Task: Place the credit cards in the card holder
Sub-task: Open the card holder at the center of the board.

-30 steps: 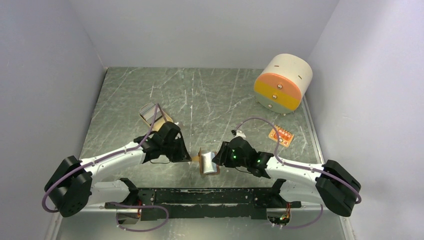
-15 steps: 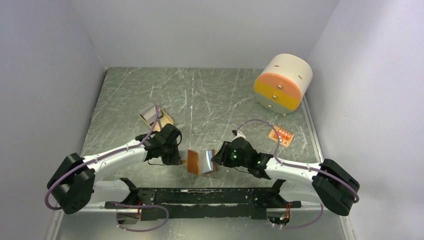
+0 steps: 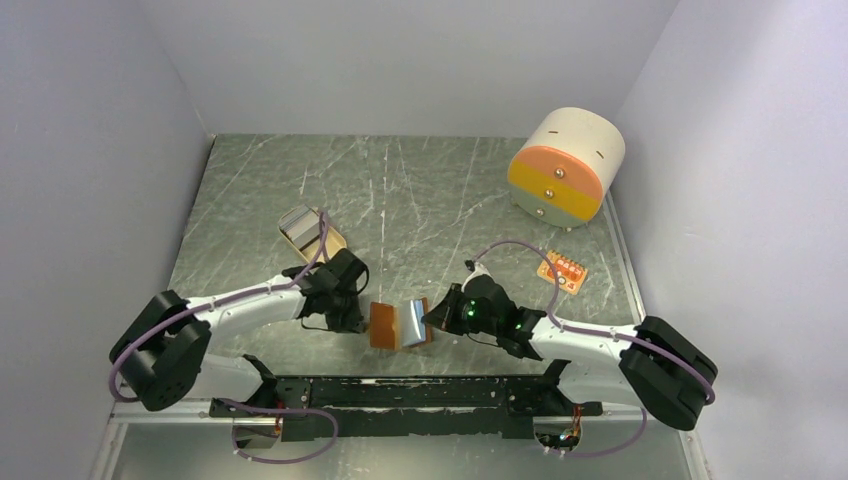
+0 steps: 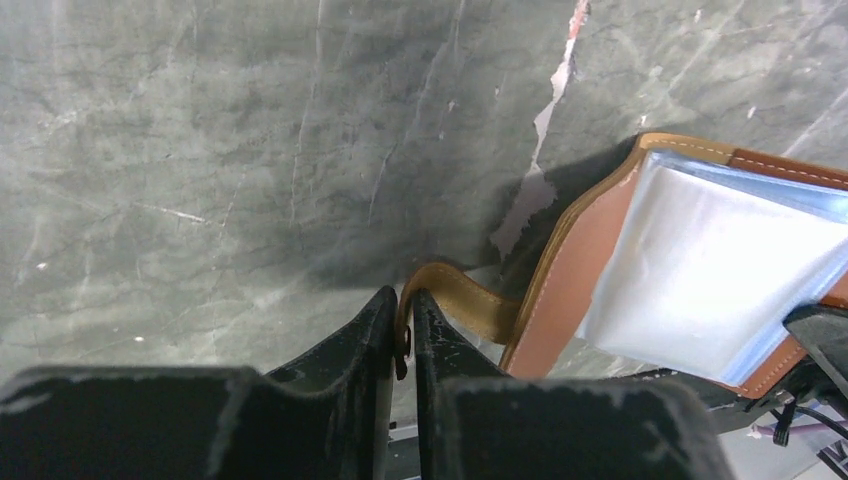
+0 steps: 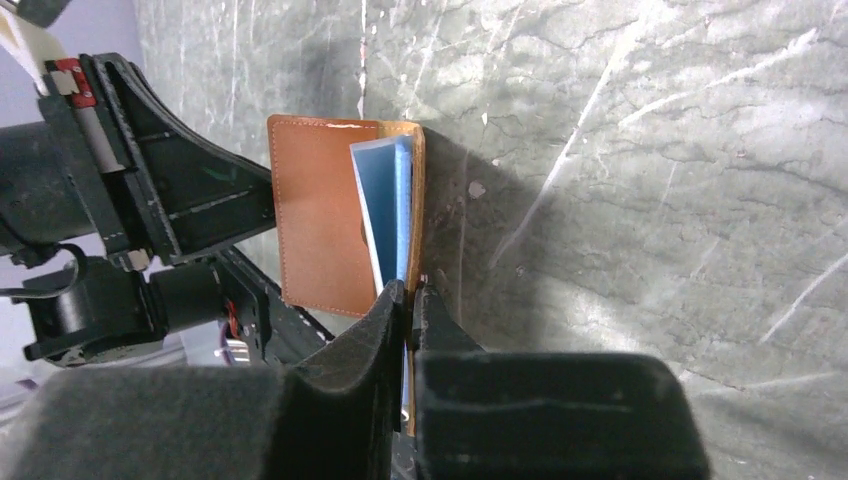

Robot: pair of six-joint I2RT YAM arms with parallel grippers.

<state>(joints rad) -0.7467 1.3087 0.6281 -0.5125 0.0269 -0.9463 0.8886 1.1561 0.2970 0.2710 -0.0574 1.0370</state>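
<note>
1. The card holder (image 3: 398,325) was held open between the two grippers, near the front edge of the table (image 3: 420,190).
2. The left gripper (image 4: 404,303) had its fingers pressed together on the card holder's tan strap (image 4: 465,300), which curved back to the brown leather cover.
3. The right gripper (image 5: 408,295) was pinched tight on the edge of the opposite flap, with the light blue lining (image 5: 388,210) showing just above its fingertips.
4. The credit cards (image 3: 296,221) lay well apart from the holder, farther back on the left. They appeared to rest in a tan dish (image 3: 333,240), though the top view was too small to be sure.
5. A cream-and-orange drum box (image 3: 565,165) sat at the far right corner.
6. A small orange item (image 3: 562,272) lay near the right arm.
</note>
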